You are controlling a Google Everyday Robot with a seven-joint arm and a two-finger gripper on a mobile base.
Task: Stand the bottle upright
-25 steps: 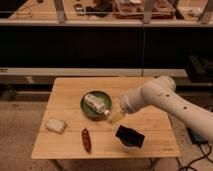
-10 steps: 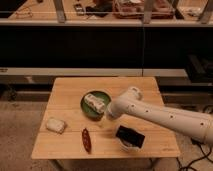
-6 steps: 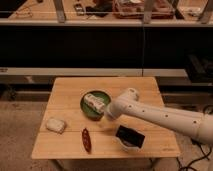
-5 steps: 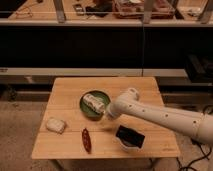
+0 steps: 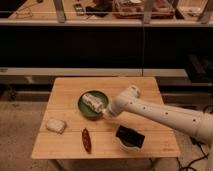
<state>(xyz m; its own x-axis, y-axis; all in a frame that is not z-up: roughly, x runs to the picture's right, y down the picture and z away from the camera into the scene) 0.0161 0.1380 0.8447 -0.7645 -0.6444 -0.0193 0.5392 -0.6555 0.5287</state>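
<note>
The bottle (image 5: pixel 92 101), small and clear with a pale label, lies on its side in the green bowl (image 5: pixel 82 108) near the middle of the wooden table (image 5: pixel 135 87). My white arm reaches in from the right. Its gripper (image 5: pixel 105 112) is shut and sits at the bowl's right rim, against the bottle's right end. The arm's end covers that contact, so I cannot tell whether the bottle is gripped.
A whitish lumpy packet (image 5: pixel 55 125) lies at the table's left front. A slim dark red pepper-shaped thing (image 5: pixel 86 140) lies near the front edge. A dark object on a white dish (image 5: pixel 129 137) sits front right, under the arm. Dark shelving stands behind the table.
The arm swung left and down until its gripper reached the bowl's right rim at the bottle. The bottle still lies in the bowl.
</note>
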